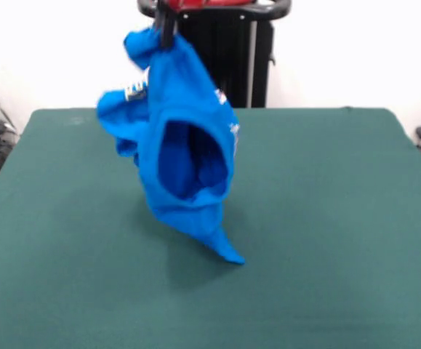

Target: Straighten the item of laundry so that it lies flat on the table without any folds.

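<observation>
So from my end I'm looking at one T-shirt (185, 156), bright blue, and it's hanging in the air over the green table (326, 218) instead of lying on it. The gripper (166, 29) is pinching a bunch of fabric at the very top of the frame, fingers clamped together on the cloth (only the dark tips are showing, the rest of the arm is cut off above). The shirt's long axis is running pretty much vertical, leaning a little, with the gathered end up at the gripper and a pointed corner dangling lowest toward the table, down and to the picture's right. I can't tell if that tip is touching the felt. An opening is gaping toward the camera, and bits of white print are peeking out on both sides. One shirt, one gripper, one table.
</observation>
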Controlling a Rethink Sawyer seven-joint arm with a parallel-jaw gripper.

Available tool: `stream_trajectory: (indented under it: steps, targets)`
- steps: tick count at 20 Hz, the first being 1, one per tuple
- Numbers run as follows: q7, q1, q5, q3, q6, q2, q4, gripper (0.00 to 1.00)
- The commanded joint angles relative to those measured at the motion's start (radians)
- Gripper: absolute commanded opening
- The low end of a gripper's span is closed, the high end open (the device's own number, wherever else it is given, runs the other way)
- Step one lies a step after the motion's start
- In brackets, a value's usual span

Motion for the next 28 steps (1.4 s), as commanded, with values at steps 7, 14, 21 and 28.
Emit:
stream_trajectory:
  steps: [7, 14, 21, 28]
  targets:
    - [0.216, 0.160, 0.125, 0.040, 0.182, -0.060, -0.012, 0.00]
    - [0.273, 0.245, 0.172, 0.020, 0.099, -0.040, 0.009, 0.00]
    - [0.285, 0.311, 0.324, 0.023, -0.035, -0.078, 0.159, 0.00]
    - [0.044, 0.234, 0.282, 0.000, -0.280, -0.043, 0.327, 0.00]
